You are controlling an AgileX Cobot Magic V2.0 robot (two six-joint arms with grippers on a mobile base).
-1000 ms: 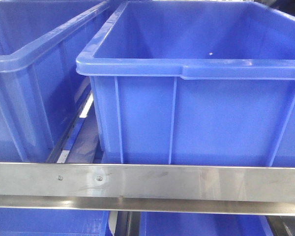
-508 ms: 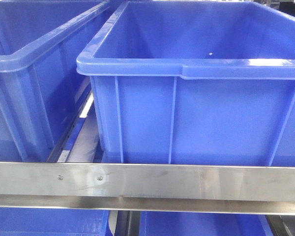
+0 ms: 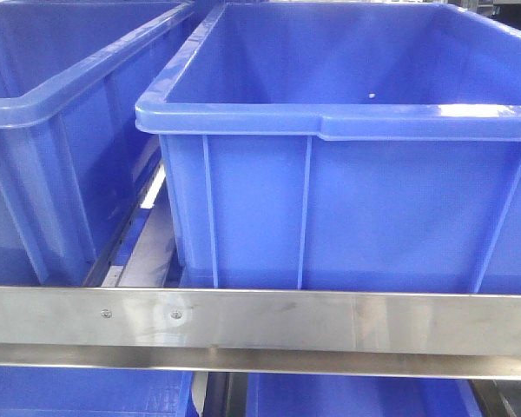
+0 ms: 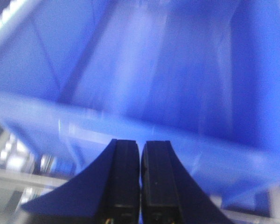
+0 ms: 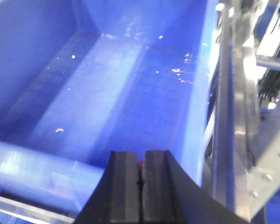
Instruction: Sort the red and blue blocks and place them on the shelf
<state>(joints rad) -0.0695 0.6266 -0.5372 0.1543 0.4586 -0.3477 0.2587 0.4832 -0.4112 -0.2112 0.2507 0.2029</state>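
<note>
My left gripper [image 4: 140, 175] is pressed together above a blue bin's near rim [image 4: 130, 128], its hollow open beyond. My right gripper [image 5: 141, 179] pinches a sliver of red (probably the red block [image 5: 141, 164]) over another bin [image 5: 107, 93]; the shelf's steel frame [image 5: 233, 116] runs alongside on the right.

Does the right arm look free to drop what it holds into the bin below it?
Probably yes. The right gripper, jaws shut on a sliver of red, hangs over the open blue bin; nothing lies between it and the bare bin floor.
</note>
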